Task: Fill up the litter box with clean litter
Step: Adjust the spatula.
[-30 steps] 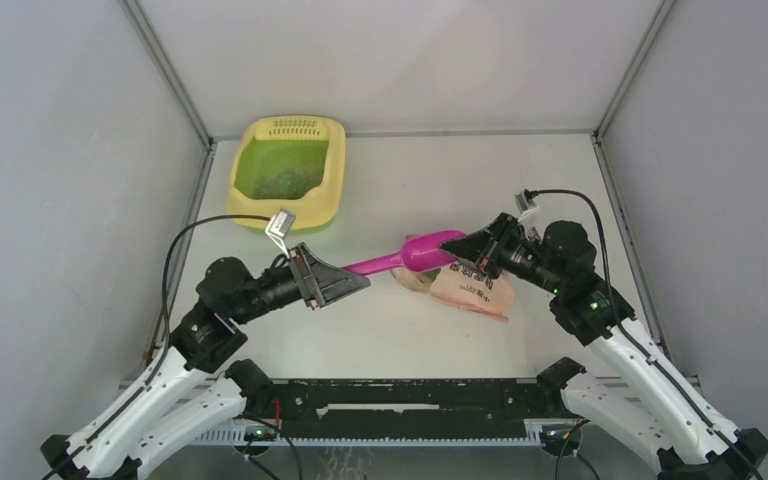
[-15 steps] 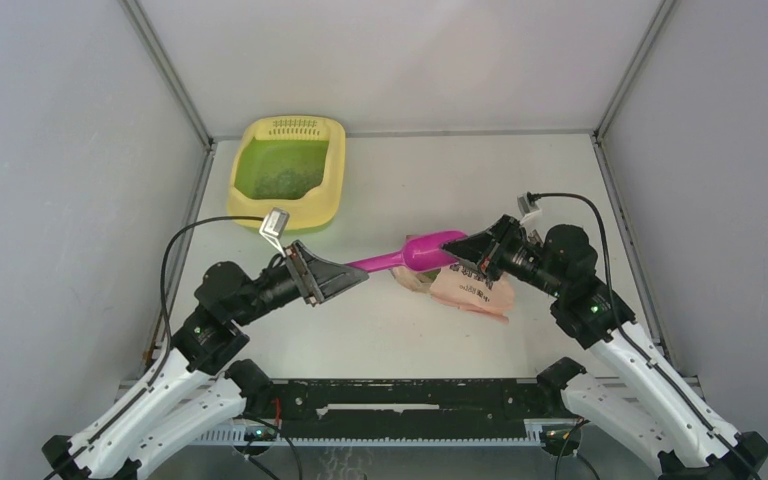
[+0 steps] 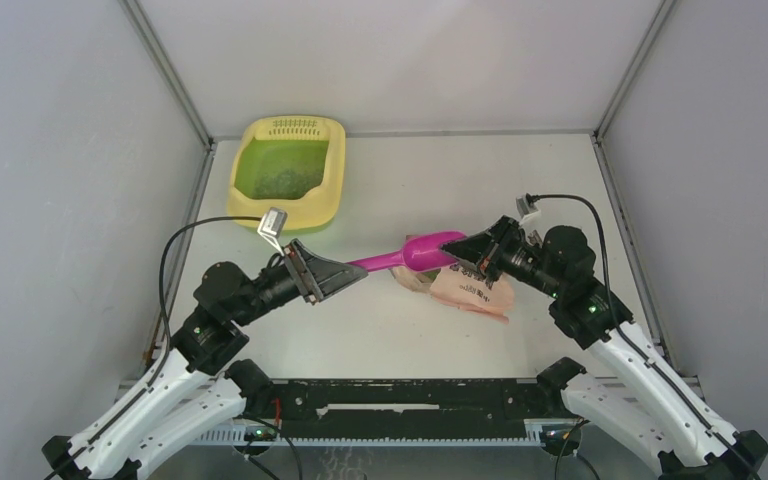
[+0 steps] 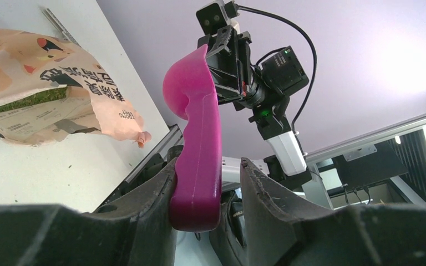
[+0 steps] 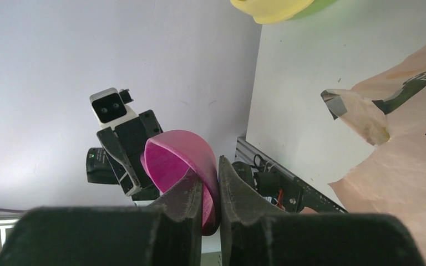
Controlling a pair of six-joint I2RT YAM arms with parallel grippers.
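There is one box [image 3: 287, 170], one scoop [image 3: 410, 255], one bag [image 3: 470, 288] and two arms, all on one table [image 3: 520, 180]. The box sits in the far left corner. A thin speckle of litter [image 3: 282, 182] lies on its green floor, and from above it is hard to tell grain from shadow.

Toward the near right of the box, well apart from it, the scoop hangs level in the air between both arms. The right fingers [image 5: 183, 194] are pressed nearly together and pinch the wall of its bowl. The left fingers [image 4: 144, 205] are spread around the handle's end. One touches it and a gap shows beside the other, so I cannot tell whether they clamp it. I cannot see into the bowl from any side.

The bag lies crumpled on the table just nearer than the scoop, farther from the box, with its far end hidden under the bowl and the right wrist. A dull green strip shows at its mouth, too small to make out. The right wrist view catches only a yellow corner of the box.
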